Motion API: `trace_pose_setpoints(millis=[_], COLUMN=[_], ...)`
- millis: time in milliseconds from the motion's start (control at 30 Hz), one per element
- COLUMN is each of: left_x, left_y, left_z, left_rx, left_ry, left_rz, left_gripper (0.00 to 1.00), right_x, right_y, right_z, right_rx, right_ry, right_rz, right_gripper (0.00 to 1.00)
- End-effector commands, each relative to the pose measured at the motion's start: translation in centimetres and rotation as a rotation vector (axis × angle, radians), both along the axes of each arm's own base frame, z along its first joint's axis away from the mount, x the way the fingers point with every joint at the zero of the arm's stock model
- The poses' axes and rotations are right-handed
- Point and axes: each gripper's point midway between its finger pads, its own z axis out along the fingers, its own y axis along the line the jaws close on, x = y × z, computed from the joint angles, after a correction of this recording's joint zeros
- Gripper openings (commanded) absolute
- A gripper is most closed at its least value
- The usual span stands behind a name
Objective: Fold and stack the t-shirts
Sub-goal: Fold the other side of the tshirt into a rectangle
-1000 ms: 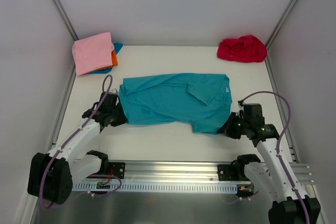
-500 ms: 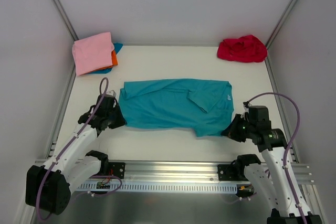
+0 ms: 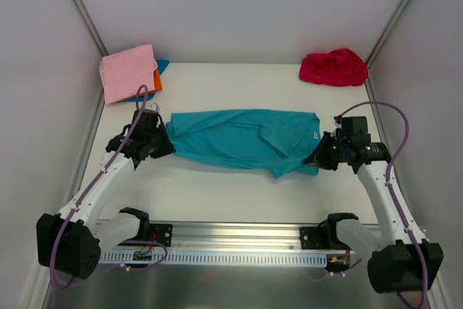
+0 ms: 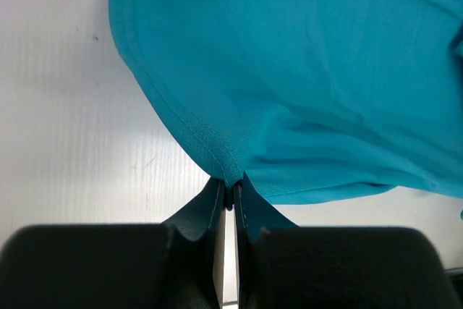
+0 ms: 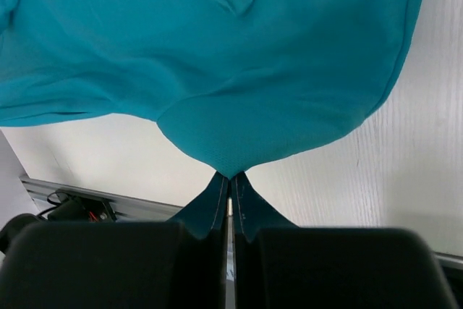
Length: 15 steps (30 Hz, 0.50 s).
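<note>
Top external view shows the teal t-shirt (image 3: pixel 242 139) lying across the middle of the white table (image 3: pixel 239 197), stretched left to right, with a folded flap and a small white neck label (image 3: pixel 316 134) near its right end. The left gripper (image 3: pixel 165 146) pinches the shirt's left edge and the right gripper (image 3: pixel 318 158) pinches its near right corner. Both wrist views show the fingers pressed together on a peak of teal cloth, which hangs slightly lifted off the table between them.

At the far left corner sits a stack: a folded pink t-shirt (image 3: pixel 129 70) on top, with an orange one (image 3: pixel 157 79) and a blue one (image 3: pixel 162 66) peeking out at its right side. A crumpled red t-shirt (image 3: pixel 334 67) lies in the far right corner, well apart from the arms. Nothing lies between the teal shirt and either pile. A metal rail (image 3: pixel 231 233) runs along the near edge.
</note>
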Motion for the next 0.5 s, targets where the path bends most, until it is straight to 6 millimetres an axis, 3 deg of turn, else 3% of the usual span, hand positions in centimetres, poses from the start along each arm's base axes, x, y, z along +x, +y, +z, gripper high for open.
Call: trace_pose_setpoints(millis=[0, 233, 433, 467], left_x=[2.0, 4.7, 5.1, 5.2], left_y=[0.5, -0.1, -0.2, -0.2], left_z=[1.9, 2.6, 1.6, 1.6], left_rx=[0.051, 0.061, 0.074, 0.078], left_ry=[-0.045, -0.045, -0.018, -0.016], left_rz=[0.018, 0.011, 0.009, 0.010], left_gripper=[0.00, 0.00, 0.00, 0.00], right_x=[3.9, 9.7, 13.9, 14.8], right_y=[0.0, 0.4, 0.5, 0.5], right_z=[2.0, 1.9, -0.4, 0.0], right_rx=[0.024, 0.071, 0.106, 0.112], right_ry=[-0.087, -0.069, -0.002, -0.013], right_rz=[0.010, 0.015, 0.012, 0.011], right_gripper=[0.00, 0.00, 0.00, 0.01])
